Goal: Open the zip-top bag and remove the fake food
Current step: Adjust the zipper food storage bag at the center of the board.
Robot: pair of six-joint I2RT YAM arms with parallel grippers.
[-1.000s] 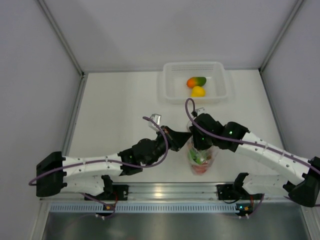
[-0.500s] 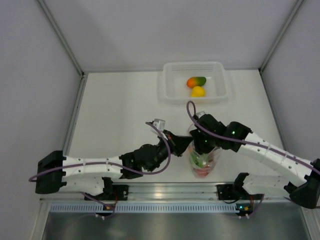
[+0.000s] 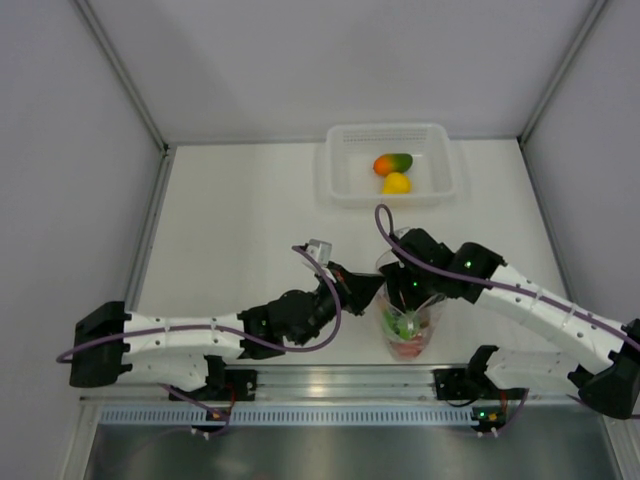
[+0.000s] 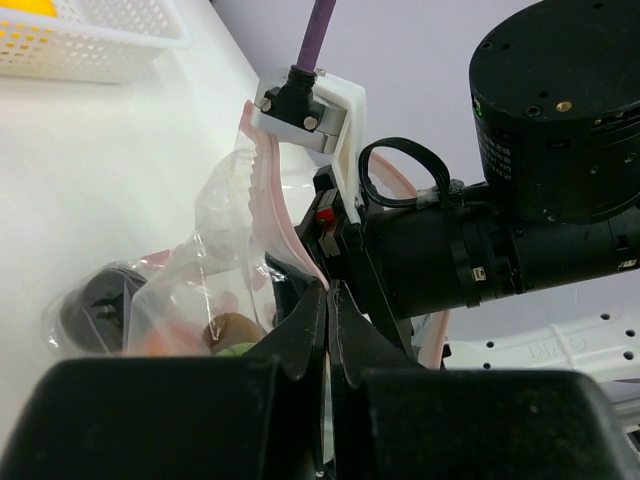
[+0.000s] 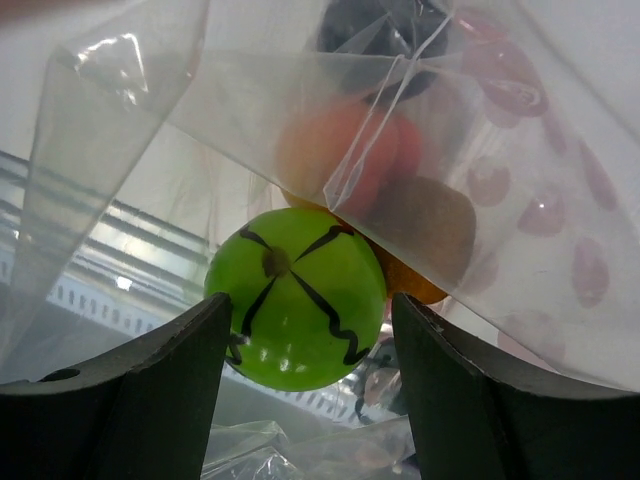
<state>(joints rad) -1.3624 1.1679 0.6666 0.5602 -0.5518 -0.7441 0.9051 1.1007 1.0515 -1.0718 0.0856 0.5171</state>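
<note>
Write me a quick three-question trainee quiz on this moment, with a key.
1. Multiple choice: which item sits between the fingers of the right end effector?
A) a banana
B) the green fruit with black marks
C) a bunch of grapes
2. True or false: the white tray holds three fruits.
3. Fill in the blank: the left end effector is shut on the ____.

Key
1. B
2. False, it holds two.
3. zip-top bag
</note>
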